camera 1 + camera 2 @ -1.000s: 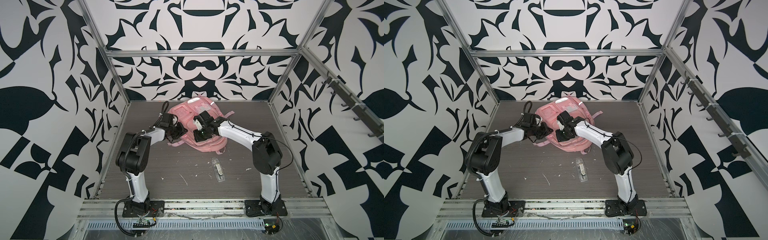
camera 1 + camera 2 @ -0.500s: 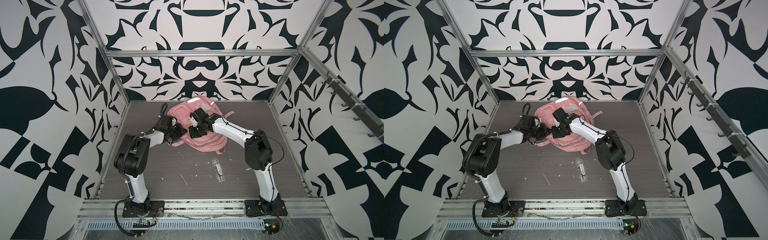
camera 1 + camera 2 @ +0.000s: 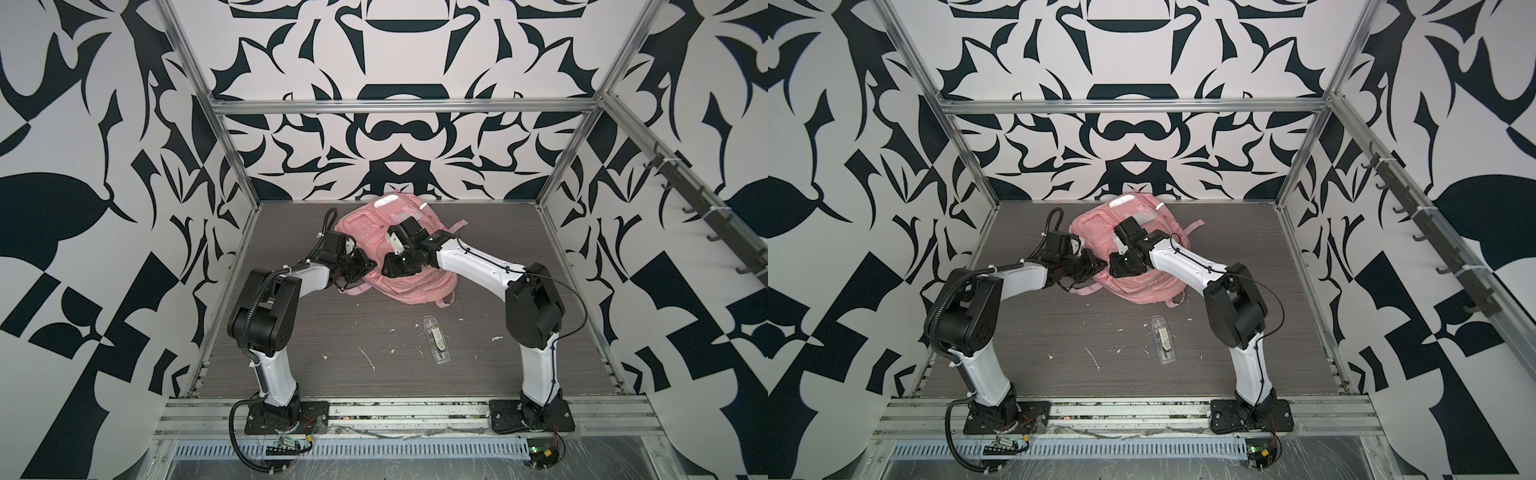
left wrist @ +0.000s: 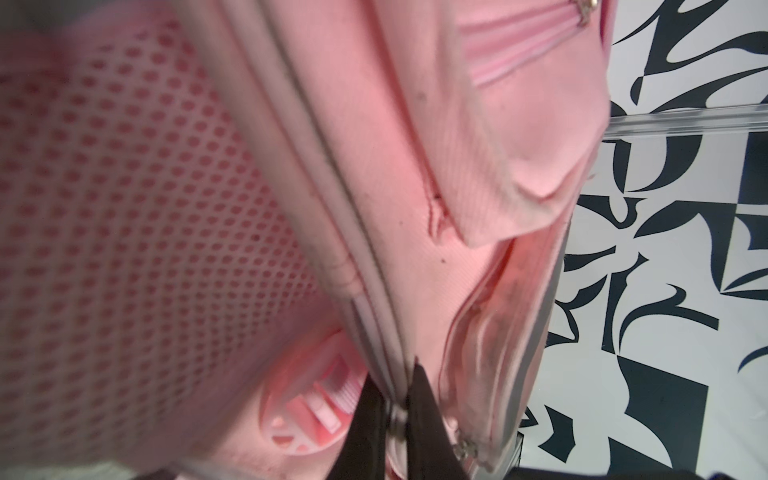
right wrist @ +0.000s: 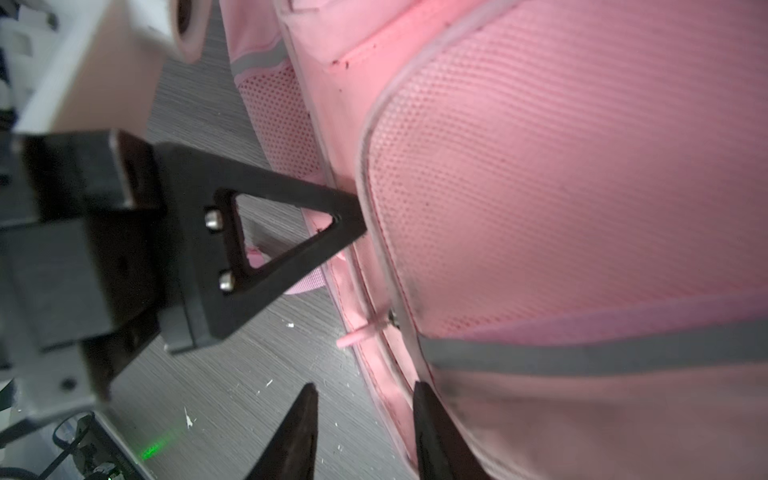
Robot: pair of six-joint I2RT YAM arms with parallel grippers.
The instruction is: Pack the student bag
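Observation:
The student bag [image 3: 415, 286] [image 3: 1142, 291], a pink backpack, lies at the back middle of the table in both top views. My left gripper [image 3: 363, 266] [image 3: 1096, 266] is at its left edge. In the left wrist view the left gripper [image 4: 392, 374] is shut on the bag's zip seam, with pink fabric [image 4: 415, 166] filling the frame. My right gripper [image 3: 388, 270] [image 3: 1119, 269] is just right of it. In the right wrist view the right gripper [image 5: 365, 386] is open, one finger against the bag's rim [image 5: 561, 166]. A pink zip pull [image 5: 357, 332] sticks out beyond the tips.
A clear plastic case [image 3: 435, 340] [image 3: 1163, 339] lies on the grey table [image 3: 332, 332] in front of the bag, with small white scraps around it. A rail of hooks [image 3: 706, 216] runs along the right wall. The left gripper's black finger [image 5: 270, 232] shows in the right wrist view.
The right gripper's jaws have come open, having been shut. Its arm shifted a little over the bag's middle. The left gripper stays clamped in place.

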